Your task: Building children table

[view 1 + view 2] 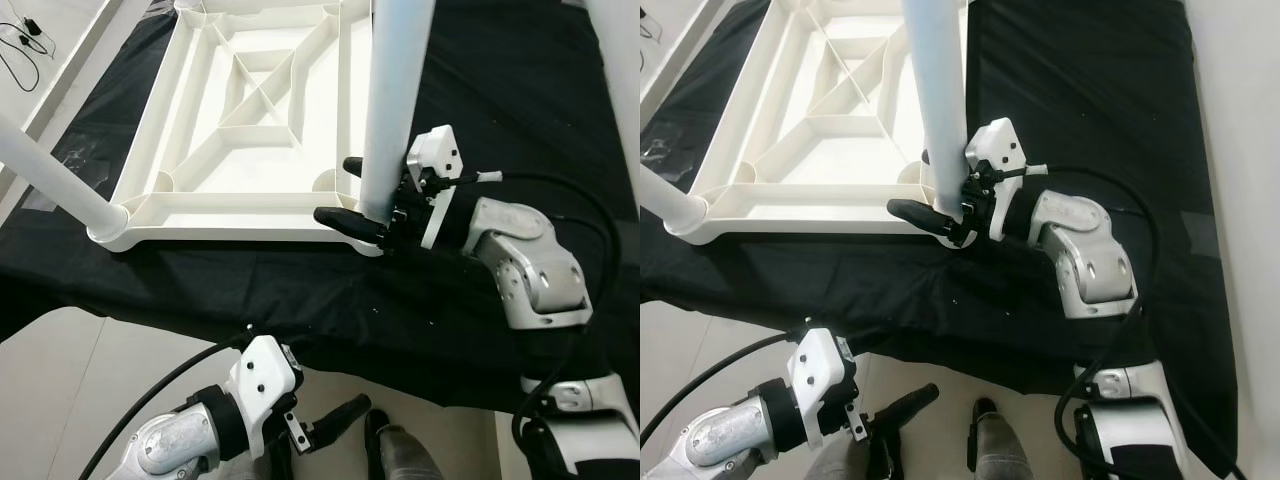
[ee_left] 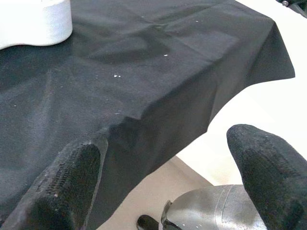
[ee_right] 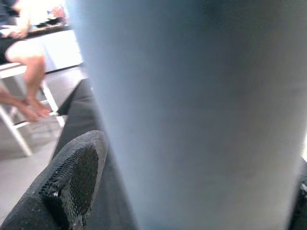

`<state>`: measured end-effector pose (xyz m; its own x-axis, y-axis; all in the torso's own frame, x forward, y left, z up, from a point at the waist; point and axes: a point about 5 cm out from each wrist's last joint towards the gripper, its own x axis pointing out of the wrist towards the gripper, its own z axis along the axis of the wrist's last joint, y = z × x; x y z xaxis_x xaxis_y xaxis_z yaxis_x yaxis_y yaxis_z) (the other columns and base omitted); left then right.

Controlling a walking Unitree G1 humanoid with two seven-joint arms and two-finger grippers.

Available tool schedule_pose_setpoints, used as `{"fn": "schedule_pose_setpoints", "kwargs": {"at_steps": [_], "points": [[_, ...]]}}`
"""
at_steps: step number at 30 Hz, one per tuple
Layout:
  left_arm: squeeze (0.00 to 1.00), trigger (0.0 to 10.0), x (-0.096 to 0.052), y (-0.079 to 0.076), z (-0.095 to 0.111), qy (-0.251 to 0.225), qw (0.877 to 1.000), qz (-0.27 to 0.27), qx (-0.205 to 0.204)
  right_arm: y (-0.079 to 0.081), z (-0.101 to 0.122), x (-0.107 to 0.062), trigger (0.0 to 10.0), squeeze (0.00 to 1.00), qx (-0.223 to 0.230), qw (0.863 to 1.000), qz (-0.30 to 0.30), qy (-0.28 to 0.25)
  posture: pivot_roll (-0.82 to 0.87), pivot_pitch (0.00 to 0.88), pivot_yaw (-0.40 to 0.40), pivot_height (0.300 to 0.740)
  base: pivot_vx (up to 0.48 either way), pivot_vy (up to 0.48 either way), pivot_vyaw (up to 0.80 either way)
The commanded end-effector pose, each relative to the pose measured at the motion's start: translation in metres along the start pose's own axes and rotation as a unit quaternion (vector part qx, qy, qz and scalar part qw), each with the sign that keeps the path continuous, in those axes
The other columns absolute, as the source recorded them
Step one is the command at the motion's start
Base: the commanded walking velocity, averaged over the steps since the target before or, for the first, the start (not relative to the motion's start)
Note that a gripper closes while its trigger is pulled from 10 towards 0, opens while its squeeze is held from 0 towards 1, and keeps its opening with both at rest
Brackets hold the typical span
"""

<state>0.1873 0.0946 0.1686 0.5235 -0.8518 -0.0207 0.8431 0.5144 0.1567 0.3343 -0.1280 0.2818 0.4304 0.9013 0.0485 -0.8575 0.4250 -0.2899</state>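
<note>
A white children's table top [image 1: 250, 205] lies upside down on a black cloth [image 1: 300, 290], its ribbed underside facing up. A white table leg [image 1: 392, 100] stands upright in the near right corner. My right gripper [image 1: 335, 190] is at that leg's base, open around it, with one black finger on each side; in the right wrist view the leg [image 3: 192, 110] sits against one finger's pad [image 3: 76, 177]. Another leg [image 1: 50, 170] rises from the near left corner. My left gripper [image 2: 168, 172] hangs open, low past the cloth's near edge.
A white wall [image 1: 620, 60] stands at the far right. A white board [image 1: 70, 60] with a black cable lies on the floor at the far left. The right wrist view shows a seated person's bare legs [image 3: 29, 72]. Pale floor [image 1: 70, 370] lies before the cloth.
</note>
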Motion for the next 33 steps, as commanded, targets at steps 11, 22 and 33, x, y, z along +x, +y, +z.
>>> {"fn": "schedule_pose_setpoints", "kwargs": {"at_steps": [11, 22, 33], "points": [[0.00, 10.0, -0.002, -0.002, -0.006, -0.006, 1.000, 0.016, -0.012, -0.006, -0.011, 0.010, 0.0, 0.00, 0.026, 0.996, 0.080, -0.006, 0.03, 0.276, 0.033, 0.740, 0.000, 0.000, 0.00], [0.00, 10.0, -0.004, 0.008, -0.017, -0.031, 0.993, 0.102, -0.042, 0.023, -0.058, -0.011, 0.0, 0.00, 0.078, 0.988, -0.113, 0.068, -0.01, 0.234, -0.004, 0.740, 0.000, 0.000, 0.00], [0.00, 10.0, 0.007, 0.044, -0.027, -0.045, 0.988, 0.145, -0.031, 0.068, -0.110, -0.003, 0.0, 0.00, 0.079, 0.924, -0.347, 0.142, -0.03, 0.184, 0.054, 0.740, 0.000, 0.000, 0.00]]}}
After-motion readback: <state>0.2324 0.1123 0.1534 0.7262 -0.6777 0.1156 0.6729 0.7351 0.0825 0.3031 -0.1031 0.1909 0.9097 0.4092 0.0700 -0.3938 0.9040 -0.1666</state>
